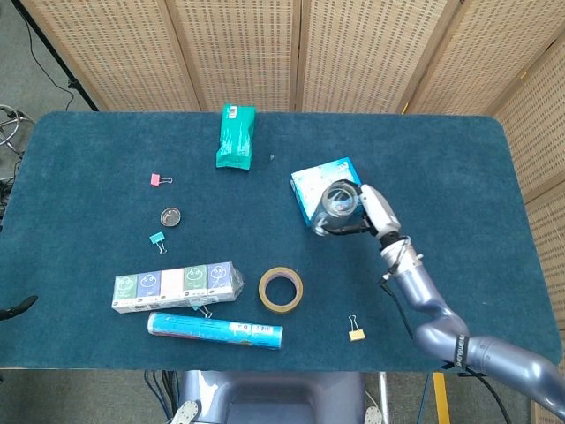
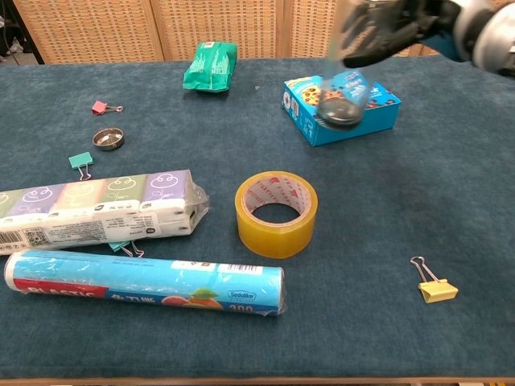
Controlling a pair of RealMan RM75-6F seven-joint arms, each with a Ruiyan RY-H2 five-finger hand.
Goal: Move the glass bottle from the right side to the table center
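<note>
A: Bottle first. Where is it?

B: The glass bottle (image 1: pixel 338 201) is off the tabletop (image 1: pixel 459 177), carried in the air. From the head view it overlaps the near edge of the blue box (image 1: pixel 328 191); in the chest view it's blurred, base low, in front of that same box (image 2: pixel 340 107).

A: Axis?

B: Mouth points up toward the head camera, so roughly upright, tilted a bit. Blur in the chest view makes the exact lean hard to call.

A: Who has it?

B: The right hand (image 1: pixel 366 212), fingers wrapped round the bottle's side, sitting on the bottle's right. Left hand is only a dark tip at the far left edge (image 1: pixel 19 306); can't tell its state, and it's well apart from everything relevant.

A: What does the put-down hinge on?

B: Clear tabletop lies left and nearer the robot from the bottle, between the box and the tape roll (image 1: pixel 281 289). I'd guess the bottle needs to come past the box edge before lowering, or the base could catch on it.
</note>
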